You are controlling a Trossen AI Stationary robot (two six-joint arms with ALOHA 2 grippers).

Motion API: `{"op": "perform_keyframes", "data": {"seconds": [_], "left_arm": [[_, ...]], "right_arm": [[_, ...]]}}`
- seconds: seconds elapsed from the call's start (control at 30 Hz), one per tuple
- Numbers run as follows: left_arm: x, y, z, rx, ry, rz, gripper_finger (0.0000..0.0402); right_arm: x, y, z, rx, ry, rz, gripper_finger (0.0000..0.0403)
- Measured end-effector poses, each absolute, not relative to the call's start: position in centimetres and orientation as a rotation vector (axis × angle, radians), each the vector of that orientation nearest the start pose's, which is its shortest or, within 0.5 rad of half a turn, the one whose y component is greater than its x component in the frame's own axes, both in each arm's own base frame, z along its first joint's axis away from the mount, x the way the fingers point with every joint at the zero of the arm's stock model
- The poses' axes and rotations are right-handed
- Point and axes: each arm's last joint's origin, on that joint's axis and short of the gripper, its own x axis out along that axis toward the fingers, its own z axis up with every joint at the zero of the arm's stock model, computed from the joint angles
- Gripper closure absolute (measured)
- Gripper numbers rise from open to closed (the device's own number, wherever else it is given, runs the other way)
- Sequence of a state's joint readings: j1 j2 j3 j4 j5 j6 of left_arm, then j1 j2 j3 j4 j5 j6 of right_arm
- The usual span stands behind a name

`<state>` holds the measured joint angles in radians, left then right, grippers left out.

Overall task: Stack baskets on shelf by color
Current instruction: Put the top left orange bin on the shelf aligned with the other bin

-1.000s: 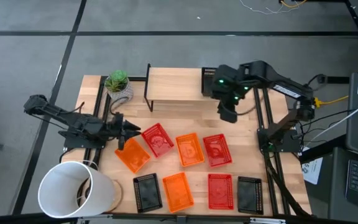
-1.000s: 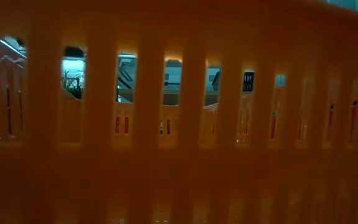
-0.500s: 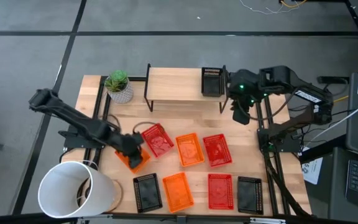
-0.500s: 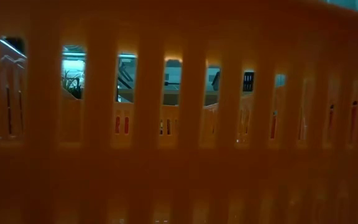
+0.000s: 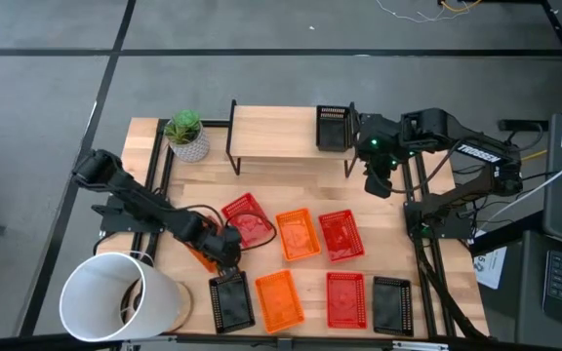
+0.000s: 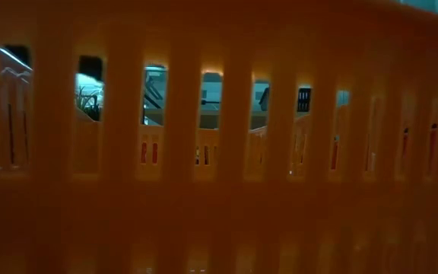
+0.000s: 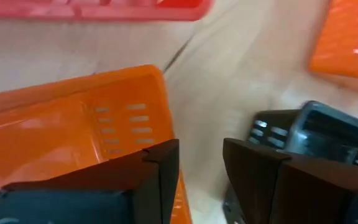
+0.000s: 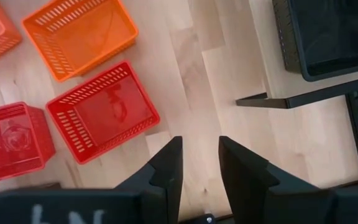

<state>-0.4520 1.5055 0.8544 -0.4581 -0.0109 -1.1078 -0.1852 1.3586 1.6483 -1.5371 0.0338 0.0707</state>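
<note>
My left gripper [image 5: 230, 255] [image 7: 201, 155] hangs open, pointing down, at the right near corner of an orange basket [image 5: 200, 255] [image 7: 73, 130]. One finger [image 7: 157, 171] is over that basket's rim and the other [image 7: 253, 165] is over the corner of a black basket. My right gripper [image 5: 379, 185] [image 8: 197, 165] is open and empty above the table, off the right end of the shelf [image 5: 271, 132]. A black basket [image 5: 332, 127] [image 8: 328, 31] sits on the shelf's right end. Red [image 5: 247, 216], orange [image 5: 298, 234] and black [image 5: 230, 300] baskets lie on the table. My left gripper has one finger over the right wall [image 7: 166, 118] of the orange basket, near its corner, coming from above. Whether the finger touches the wall, I cannot tell. The basket lies flat on the table.
A white bucket [image 5: 120, 297] lies at the near left corner and a potted plant [image 5: 185, 135] stands left of the shelf. More baskets [image 5: 345, 297] line the near edge. An orange basket's wall [image 6: 219, 190] fills the low view.
My left gripper has swung toward the table's right and near edges, across the orange basket to its right near corner, sinking and tipping from nearly level to pointing down. My right gripper has drawn a little away from the shelf toward the table's right edge. No basket has moved.
</note>
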Motion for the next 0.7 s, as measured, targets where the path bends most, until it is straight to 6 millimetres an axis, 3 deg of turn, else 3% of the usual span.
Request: {"op": "perform_keyframes", "data": {"seconds": [0.23,0.4,0.7], "left_arm": [[25.3,-12.1,21.0,-0.638,1.157,0.282,0.0285],[24.8,-11.6,21.8,-0.560,1.188,0.380,0.0285],[24.7,-11.7,20.1,-0.483,1.295,0.423,0.0285]], "right_arm": [[20.9,-4.0,39.7,0.157,1.238,-0.235,0.0300],[20.9,-4.0,39.7,0.156,1.237,-0.234,0.0300],[20.9,-4.0,39.7,0.155,1.238,-0.234,0.0300]]}}
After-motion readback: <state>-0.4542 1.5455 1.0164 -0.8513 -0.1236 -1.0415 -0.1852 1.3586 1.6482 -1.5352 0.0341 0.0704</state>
